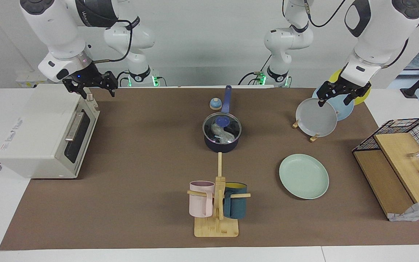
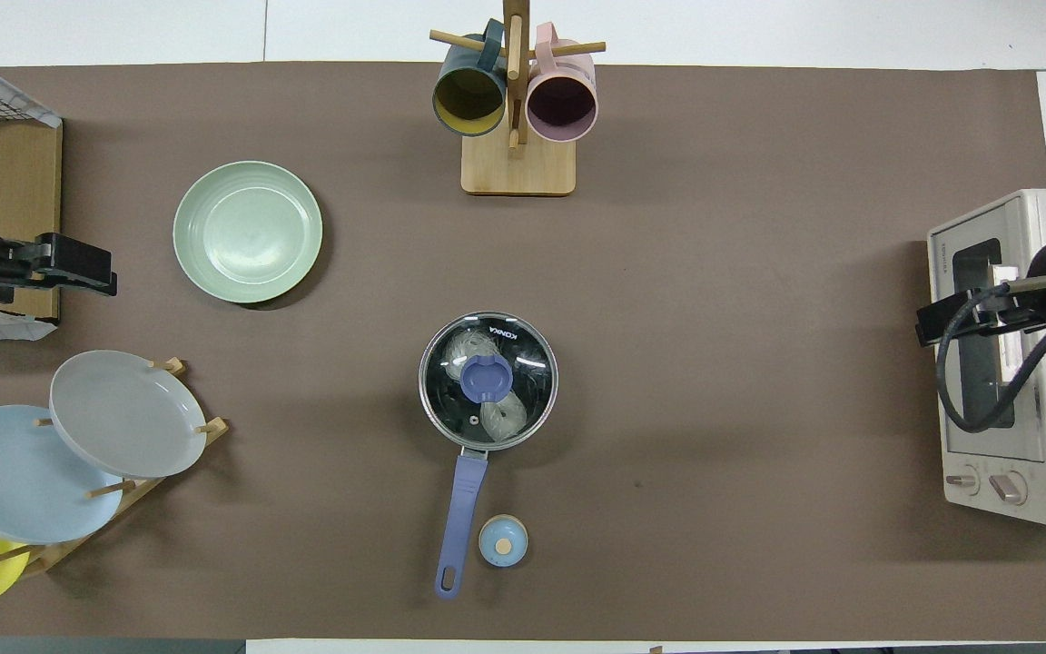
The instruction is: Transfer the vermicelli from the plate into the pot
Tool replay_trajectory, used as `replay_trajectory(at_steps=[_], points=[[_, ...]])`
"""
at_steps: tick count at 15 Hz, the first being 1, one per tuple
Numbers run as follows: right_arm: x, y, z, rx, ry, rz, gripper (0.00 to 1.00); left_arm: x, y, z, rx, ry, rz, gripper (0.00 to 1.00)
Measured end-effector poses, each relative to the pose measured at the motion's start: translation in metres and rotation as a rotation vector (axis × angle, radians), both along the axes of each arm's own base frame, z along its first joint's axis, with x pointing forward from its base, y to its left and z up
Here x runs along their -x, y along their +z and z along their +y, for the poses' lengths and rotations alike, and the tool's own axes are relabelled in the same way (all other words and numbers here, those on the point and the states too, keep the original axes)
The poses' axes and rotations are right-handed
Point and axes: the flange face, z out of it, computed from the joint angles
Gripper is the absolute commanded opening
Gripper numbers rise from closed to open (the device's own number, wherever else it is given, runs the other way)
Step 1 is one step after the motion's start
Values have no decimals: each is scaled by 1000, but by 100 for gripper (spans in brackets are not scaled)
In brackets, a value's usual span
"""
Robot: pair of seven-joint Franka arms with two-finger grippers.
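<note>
Vermicelli (image 2: 487, 381) inside lidded pot (image 1: 221, 143) at table centre, plate (image 2: 247, 231) bare at its ten o'clock overhead, left gripper (image 1: 343, 96) over plate rack, right gripper (image 1: 93, 87) over toaster oven (image 1: 44, 131), both spread apart, holding nothing.

Glass lid (image 2: 488, 380) of the pot (image 2: 478, 427): brand "KONKA" printed near the rim at about one o'clock in the overhead view. Oven (image 2: 1009, 359) markings: illegible.
</note>
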Motion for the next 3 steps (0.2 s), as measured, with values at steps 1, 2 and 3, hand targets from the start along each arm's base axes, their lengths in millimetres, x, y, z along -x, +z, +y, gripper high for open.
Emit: replay_trajectory(at_steps=[1,2,3], points=[[0,0,0,0,0,-3,100,0,0,0,0,0,0,100],[0,0,0,0,0,-4,100,0,0,0,0,0,0,100],[0,0,0,0,0,-4,100,0,0,0,0,0,0,100]])
